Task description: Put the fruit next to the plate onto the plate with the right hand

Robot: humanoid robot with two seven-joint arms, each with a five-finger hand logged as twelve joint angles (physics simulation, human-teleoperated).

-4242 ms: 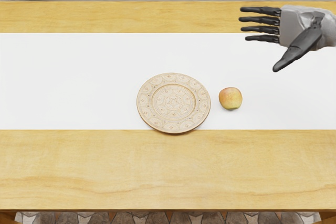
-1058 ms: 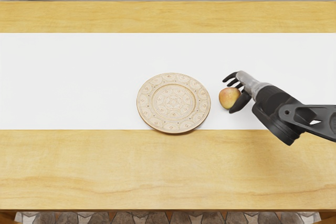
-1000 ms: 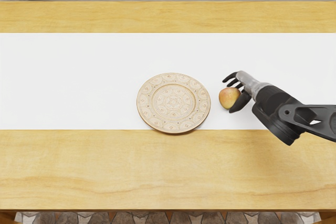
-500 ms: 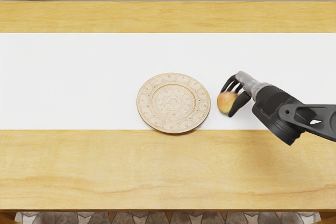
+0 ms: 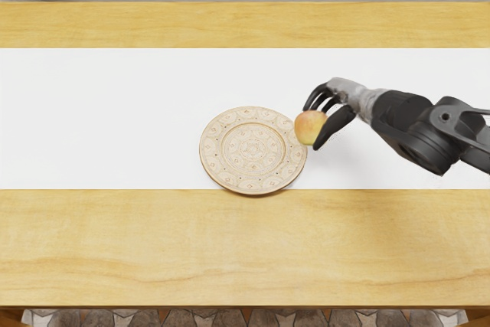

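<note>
I have the right hand (image 5: 331, 109) curled around the apple (image 5: 308, 127), fingers over its top and thumb under its near side. The apple overlaps the right rim of the plate (image 5: 253, 149); I cannot tell whether they touch. The plate lies on the white cloth (image 5: 115, 112).

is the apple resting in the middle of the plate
No, the right hand grips the apple at the plate's right edge.
</note>
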